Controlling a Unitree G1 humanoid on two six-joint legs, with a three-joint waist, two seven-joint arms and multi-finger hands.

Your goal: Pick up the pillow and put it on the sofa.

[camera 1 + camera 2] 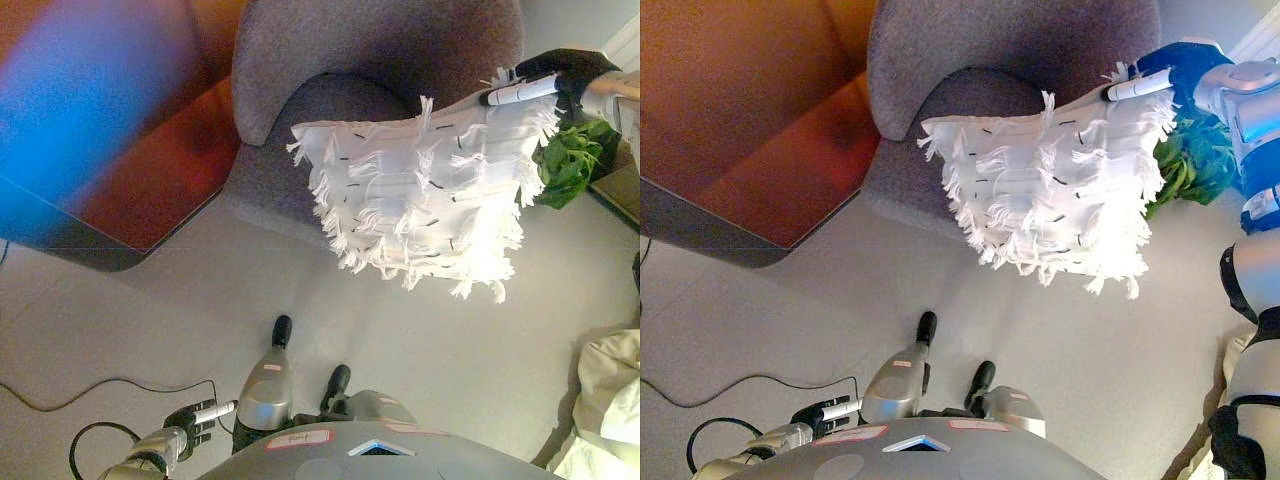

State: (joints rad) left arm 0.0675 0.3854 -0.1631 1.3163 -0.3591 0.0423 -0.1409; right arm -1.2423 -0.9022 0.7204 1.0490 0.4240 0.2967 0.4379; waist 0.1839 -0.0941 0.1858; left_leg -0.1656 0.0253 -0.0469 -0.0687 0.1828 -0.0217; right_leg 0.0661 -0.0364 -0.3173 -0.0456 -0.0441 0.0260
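Note:
A white fringed pillow hangs in the air in front of a grey round-backed sofa chair. My right hand is shut on the pillow's upper right corner and holds it up above the floor, by the seat's front right. The pillow also shows in the right eye view, with my right hand at its top corner. My left hand hangs low at the bottom left, fingers open, holding nothing.
A green leafy plant stands right of the sofa chair, behind the pillow. An orange-brown rug or low table lies at the left. Pale cloth lies at the lower right. Grey floor lies in front.

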